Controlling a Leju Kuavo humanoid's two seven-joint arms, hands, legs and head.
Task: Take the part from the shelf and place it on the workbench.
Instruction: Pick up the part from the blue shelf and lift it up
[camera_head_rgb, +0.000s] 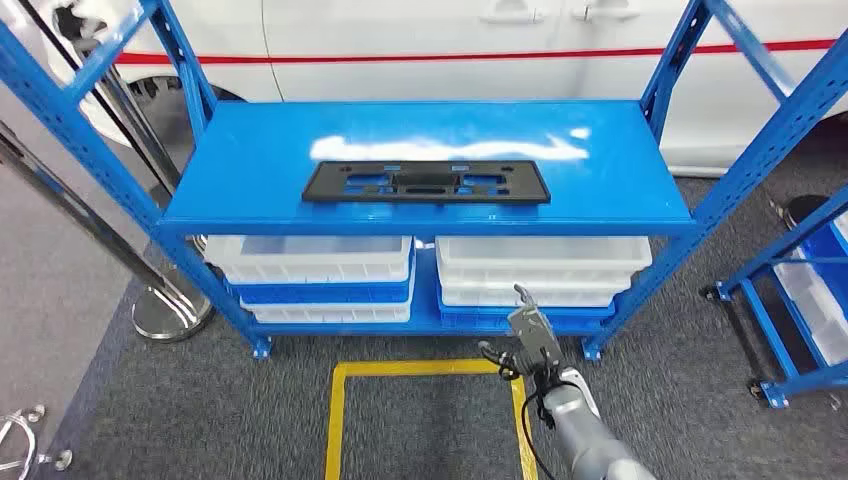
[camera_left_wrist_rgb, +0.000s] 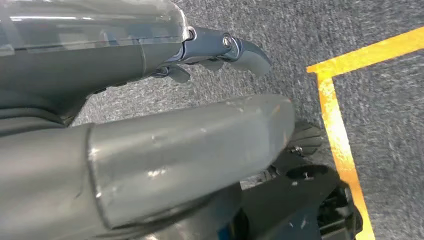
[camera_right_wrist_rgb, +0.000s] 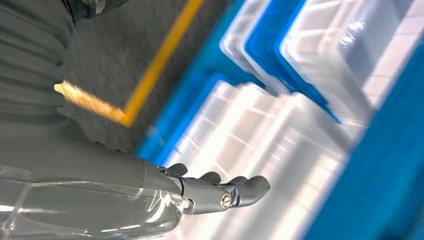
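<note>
Part (camera_head_rgb: 427, 183) flat — long axis sideways

Part (camera_head_rgb: 427, 183): flat black rectangular plate w/ cut-outs and small holes, long axis running left–right. Lies flat on top board of blue shelf (camera_head_rgb: 250, 170), approx. centred left–right, nearer the board's near edge than its far edge. Nothing touches it. A pale glare patch sits on the board just beyond its far side.
</note>
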